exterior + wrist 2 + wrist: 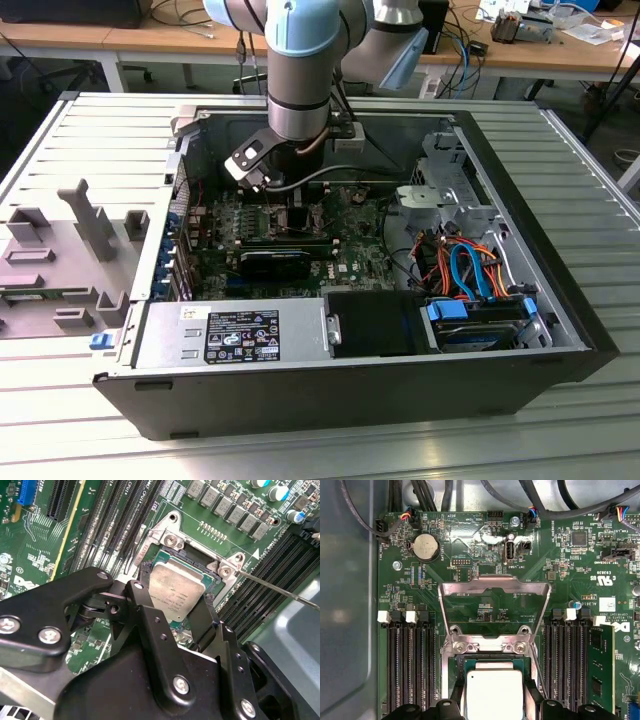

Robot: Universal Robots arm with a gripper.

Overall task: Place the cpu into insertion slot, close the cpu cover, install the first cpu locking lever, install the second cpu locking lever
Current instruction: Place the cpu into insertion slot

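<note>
To count first: one cpu [177, 587], one insertion slot [196, 560], one cpu cover [492, 582], one gripper [175, 602] with two black fingers [141, 597]. Also four screws [172, 540] on the slot's shiny rim, two thin wire levers [280, 591] beside it, one round coin battery [426, 546], and two groups of long black memory slots [410, 665], one on each side of the socket.

Stands narrow at the fingers: closes on the cpu at two opposite edges, as seen in both wrist views. Holds the chip flat, silvery top up, inside the rim of the insertion slot. Cannot tell whether seated fully down or just above the contacts. Regarding the cpu cover: flipped open, leaning away from the socket, green board visible through its window, not yet closed.

In the exterior view, reaches with the arm [300, 70] into the open computer case [330, 400], over the middle of the green board [350, 265].

Hides the near part of the slot under the gripper's black body in the second wrist view. Cut off at the frame edge in the first wrist view: part of the cpu and most of both fingers. Hard to count single memory slots; hard to make out the fingertips in the exterior view.
</note>
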